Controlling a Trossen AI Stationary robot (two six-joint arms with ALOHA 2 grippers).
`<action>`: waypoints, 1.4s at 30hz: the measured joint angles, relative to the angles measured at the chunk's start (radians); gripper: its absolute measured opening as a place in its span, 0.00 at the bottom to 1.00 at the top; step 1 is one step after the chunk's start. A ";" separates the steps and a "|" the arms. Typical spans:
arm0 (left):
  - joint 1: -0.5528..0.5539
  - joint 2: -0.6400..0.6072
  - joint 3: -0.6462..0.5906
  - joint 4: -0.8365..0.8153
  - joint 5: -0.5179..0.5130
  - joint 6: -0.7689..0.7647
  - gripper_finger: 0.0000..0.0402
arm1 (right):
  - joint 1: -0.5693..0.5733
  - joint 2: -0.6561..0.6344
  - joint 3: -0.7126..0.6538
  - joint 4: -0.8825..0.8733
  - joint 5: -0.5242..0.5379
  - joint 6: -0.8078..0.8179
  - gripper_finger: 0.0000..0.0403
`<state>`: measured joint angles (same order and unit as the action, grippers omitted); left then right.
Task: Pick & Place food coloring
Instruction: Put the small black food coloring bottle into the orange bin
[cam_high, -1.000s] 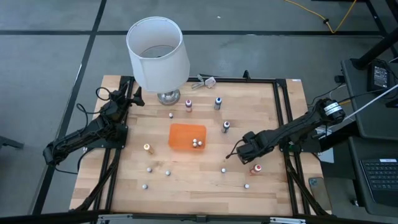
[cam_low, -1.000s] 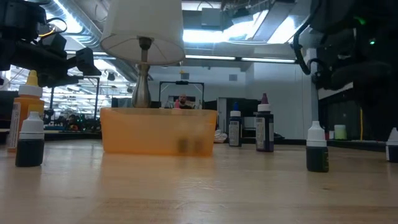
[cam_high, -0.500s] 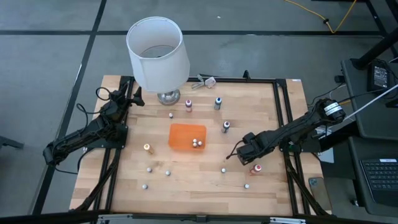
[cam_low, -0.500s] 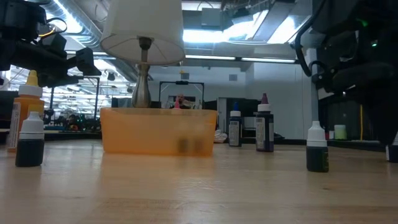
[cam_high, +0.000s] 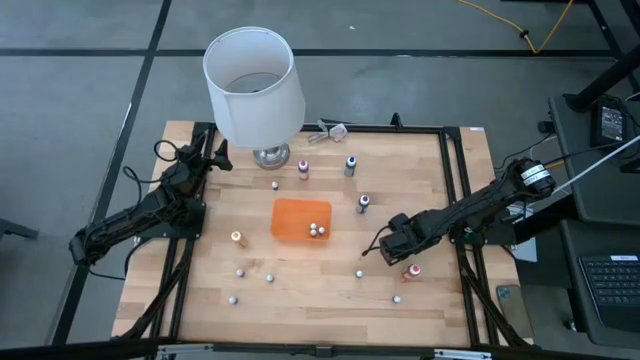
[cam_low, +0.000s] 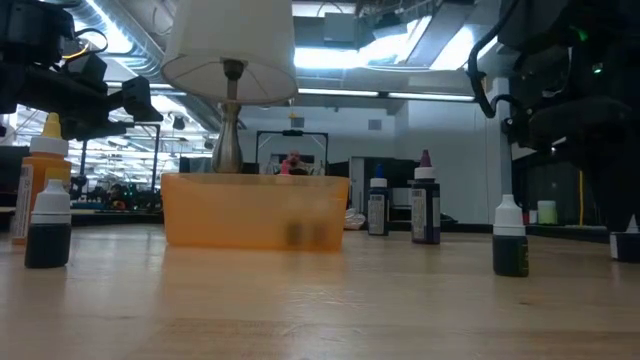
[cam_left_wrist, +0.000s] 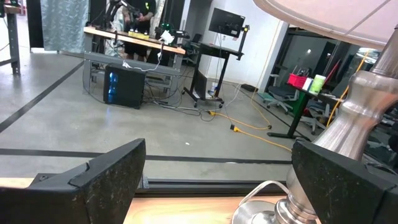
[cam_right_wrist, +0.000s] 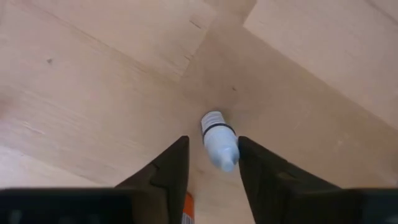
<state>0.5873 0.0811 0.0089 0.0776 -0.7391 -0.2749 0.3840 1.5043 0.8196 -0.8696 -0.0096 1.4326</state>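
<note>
My right gripper (cam_right_wrist: 212, 163) points straight down over the table's right half (cam_high: 392, 250). Its two fingers stand on either side of a small food coloring bottle (cam_right_wrist: 219, 142) with a whitish cap, which stands on the wood. The gripper's body hides this bottle in the high view, and the low view shows it at the right edge (cam_low: 624, 246). A red bottle (cam_high: 411, 270) stands just beside the gripper. My left gripper (cam_left_wrist: 217, 186) waits open and level at the far left (cam_high: 203, 162), next to the lamp. My right gripper comes at the bottle from above, fingers pointing down. One finger (cam_right_wrist: 252, 168) lies against the side of the whitish cap (cam_right_wrist: 231, 155). The other finger (cam_right_wrist: 177, 168) stands a narrow gap away from it. The bottle rests on the table.
An orange tray (cam_high: 290, 215) holding a few bottles sits mid-table. A white-shaded lamp (cam_high: 255, 85) stands at the far left. More bottles are scattered about (cam_high: 236, 238) (cam_high: 363, 203) (cam_high: 350, 163) (cam_high: 302, 168), and small ones stand near the front (cam_high: 360, 272) (cam_high: 397, 298) (cam_high: 269, 278).
In the low view the bottle at the right edge has shifted a little toward the table's left, and a dark finger now shows beside it. Both arms have otherwise kept their places.
</note>
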 joint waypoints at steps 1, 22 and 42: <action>0.000 0.000 0.000 0.000 0.000 0.000 0.97 | 0.000 0.000 0.000 0.000 0.000 0.000 0.33; 0.000 0.000 0.000 0.000 0.000 0.000 0.97 | -0.044 0.079 0.164 -0.114 -0.010 -0.245 0.17; 0.000 0.000 0.000 0.000 0.000 0.000 0.97 | -0.183 0.415 0.815 -0.458 0.014 -0.785 0.17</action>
<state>0.5871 0.0811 0.0088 0.0780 -0.7391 -0.2745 0.2011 1.9197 1.6345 -1.3275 0.0046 0.6474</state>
